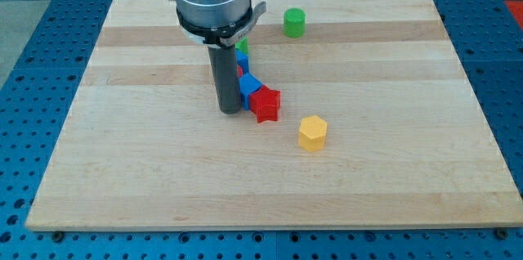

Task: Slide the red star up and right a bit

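The red star (265, 104) lies near the board's middle. My tip (230, 111) stands just to the star's left, a small gap away. A blue block (249, 87) touches the star's upper left side and sits right beside my rod. Above it, a red block (240, 68), another blue block (243, 59) and a green block (243, 46) form a short line, partly hidden behind my rod.
A green cylinder (294, 23) stands near the view's top, right of the arm. A yellow hexagonal block (312, 133) lies below and right of the red star. The wooden board (122, 170) rests on a blue table.
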You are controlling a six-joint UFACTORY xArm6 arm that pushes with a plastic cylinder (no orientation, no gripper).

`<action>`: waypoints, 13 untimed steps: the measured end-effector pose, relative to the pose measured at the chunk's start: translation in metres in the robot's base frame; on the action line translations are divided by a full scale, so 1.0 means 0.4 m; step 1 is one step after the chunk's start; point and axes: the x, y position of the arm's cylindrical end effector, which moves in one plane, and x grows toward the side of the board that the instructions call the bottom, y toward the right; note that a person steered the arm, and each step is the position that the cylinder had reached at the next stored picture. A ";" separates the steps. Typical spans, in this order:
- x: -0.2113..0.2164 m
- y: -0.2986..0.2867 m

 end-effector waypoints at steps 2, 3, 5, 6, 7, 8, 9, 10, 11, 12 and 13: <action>0.030 0.000; 0.059 0.002; 0.067 0.069; 0.067 0.099; 0.067 0.117; 0.067 0.123; 0.060 0.124; 0.054 0.124; 0.052 0.124; 0.046 0.129; 0.033 0.140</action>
